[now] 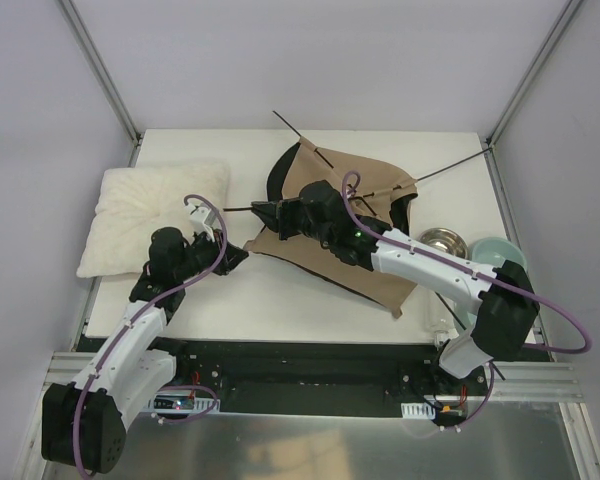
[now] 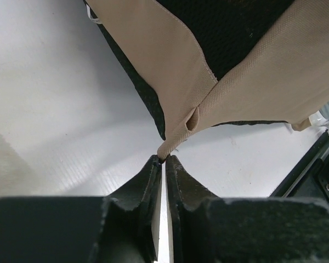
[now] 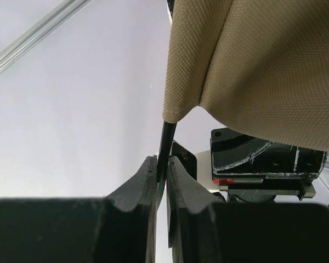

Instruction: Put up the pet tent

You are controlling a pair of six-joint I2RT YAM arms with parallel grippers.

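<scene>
Left hand (image 2: 163, 160) pinches a tent (image 1: 302, 175) corner; right hand (image 3: 163, 163) clamps a pole (image 3: 168, 134). Pillow (image 1: 150, 215) lies left, bowl (image 1: 442, 243) right.

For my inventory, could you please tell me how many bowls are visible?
2: a steel bowl right of the tent, a pale green bowl beside it; the right arm may hide others.

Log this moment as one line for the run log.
left hand: shut on pet tent corner | right hand: shut on black pole | pet tent: crumpled, not yet standing
</scene>
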